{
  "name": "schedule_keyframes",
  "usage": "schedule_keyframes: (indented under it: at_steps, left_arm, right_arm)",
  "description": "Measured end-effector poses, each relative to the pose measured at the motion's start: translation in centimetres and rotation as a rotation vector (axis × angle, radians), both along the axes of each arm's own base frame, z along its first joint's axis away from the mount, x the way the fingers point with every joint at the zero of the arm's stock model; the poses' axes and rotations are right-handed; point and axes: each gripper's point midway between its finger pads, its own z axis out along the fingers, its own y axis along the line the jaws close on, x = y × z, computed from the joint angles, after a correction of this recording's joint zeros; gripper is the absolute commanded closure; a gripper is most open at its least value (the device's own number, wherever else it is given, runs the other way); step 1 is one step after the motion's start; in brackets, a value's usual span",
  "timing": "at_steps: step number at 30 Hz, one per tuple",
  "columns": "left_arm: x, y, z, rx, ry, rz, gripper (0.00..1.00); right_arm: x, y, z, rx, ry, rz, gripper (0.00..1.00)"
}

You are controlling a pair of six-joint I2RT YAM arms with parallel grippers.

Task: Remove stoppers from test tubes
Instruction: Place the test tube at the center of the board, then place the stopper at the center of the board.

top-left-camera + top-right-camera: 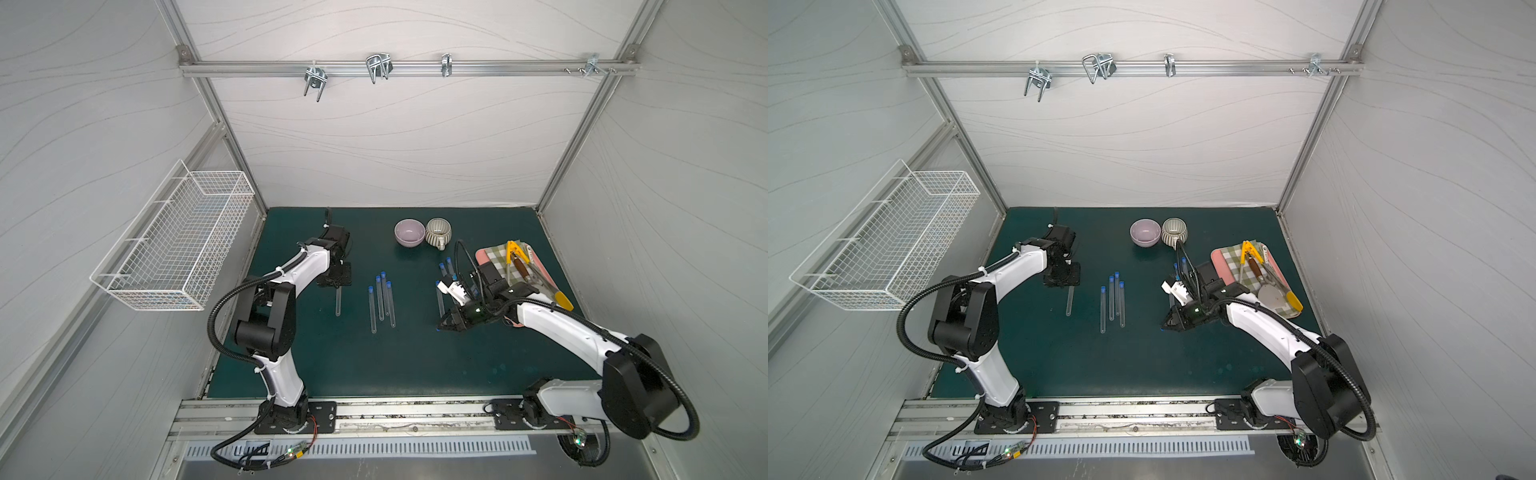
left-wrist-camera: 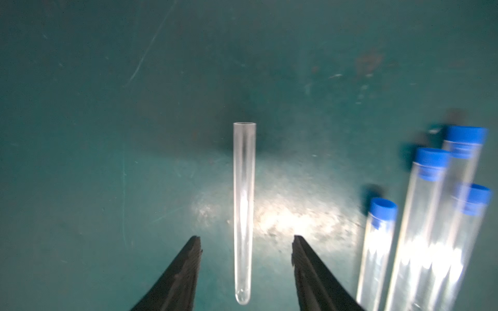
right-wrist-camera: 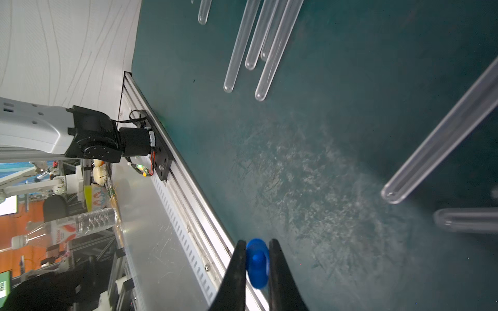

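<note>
We see left gripper [image 2: 246,238] jaws apart, straddling bare tube [image 2: 244,202] lying on mat [image 1: 415,365]. Right gripper [image 3: 257,242] clamped on blue stopper [image 3: 257,264] (tiny, slick). Our worries: stopper bouncing away if released high; bare tube rolling into capped tubes [image 1: 380,295].

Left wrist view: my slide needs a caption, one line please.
Open left hand straddles an unstoppered clear test tube lying on the green mat beside four blue-stoppered tubes.
</note>
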Motion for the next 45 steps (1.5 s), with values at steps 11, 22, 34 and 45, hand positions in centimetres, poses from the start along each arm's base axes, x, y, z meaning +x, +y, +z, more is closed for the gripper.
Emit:
schedule_keyframes:
  at_steps: [11,22,34,45]
  left_arm:
    - [-4.8,-3.0,2.8,-0.096,-0.055,-0.072,0.41]
    - [-7.2,-3.9,2.8,-0.143,-0.046,-0.086,0.41]
    - [-7.8,-4.3,2.4,-0.145,-0.031,-0.089,0.42]
    - [-8.3,-5.1,2.3,-0.139,-0.019,-0.107,0.43]
  right_arm:
    - [-0.6,2.6,-4.7,-0.096,0.081,0.025,0.93]
    - [-0.1,3.6,-8.1,-0.153,0.125,0.028,0.89]
    - [0.8,4.1,-8.8,-0.158,0.106,0.032,0.77]
    - [1.4,4.4,-8.4,-0.156,0.065,0.041,0.63]
